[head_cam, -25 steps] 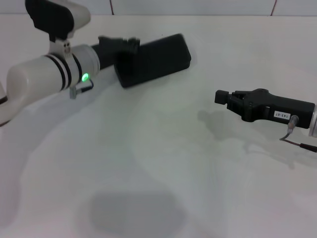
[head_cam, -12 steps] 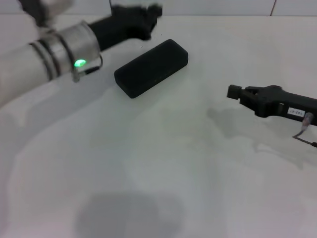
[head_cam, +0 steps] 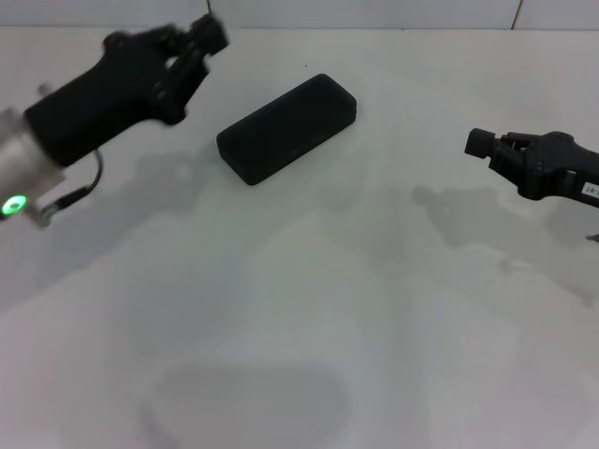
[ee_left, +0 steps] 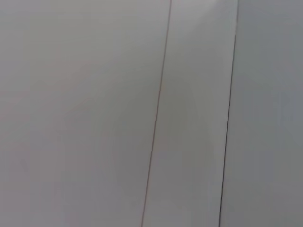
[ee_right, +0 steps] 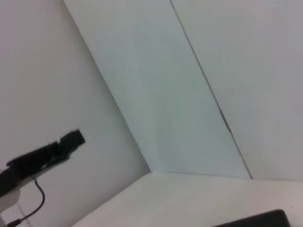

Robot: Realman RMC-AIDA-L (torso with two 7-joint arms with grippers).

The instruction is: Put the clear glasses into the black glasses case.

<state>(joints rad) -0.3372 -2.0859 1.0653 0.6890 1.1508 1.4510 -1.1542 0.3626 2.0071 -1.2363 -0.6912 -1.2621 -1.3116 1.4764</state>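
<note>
The black glasses case (head_cam: 287, 128) lies closed and slanted on the white table, toward the back centre. Its corner also peeks into the right wrist view as the case (ee_right: 258, 221). The clear glasses are out of view. My left gripper (head_cam: 211, 36) hovers up and to the left of the case, apart from it, and shows from afar in the right wrist view as the left gripper (ee_right: 72, 139). My right gripper (head_cam: 477, 142) hangs to the right of the case, well clear of it, shut and holding nothing.
The white table (head_cam: 309, 309) spreads out in front of the case. A tiled wall (head_cam: 374, 11) runs along the back edge. The left wrist view holds only wall panels (ee_left: 94, 113).
The left arm lifted off the case and drew back to the left. The right gripper retreated to the right. The case now lies fully uncovered.
</note>
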